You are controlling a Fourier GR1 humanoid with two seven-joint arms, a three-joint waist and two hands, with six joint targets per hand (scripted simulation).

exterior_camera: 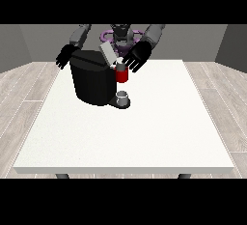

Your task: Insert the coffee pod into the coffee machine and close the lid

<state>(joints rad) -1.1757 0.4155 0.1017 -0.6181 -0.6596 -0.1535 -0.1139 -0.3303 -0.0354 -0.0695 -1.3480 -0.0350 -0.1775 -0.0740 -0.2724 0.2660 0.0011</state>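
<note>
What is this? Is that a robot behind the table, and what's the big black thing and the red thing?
Yes, that's a robot, seen from a camera across the table, facing it. It stands behind a big white table. The big black box is a coffee machine with its grey lid tipped up. The red part belongs to the machine's front, and a small grey cup sits underneath. The hand at the view's right reaches near the lid with spread fingers. The hand at the view's left hangs beside the machine. Neither clearly holds anything.
</note>
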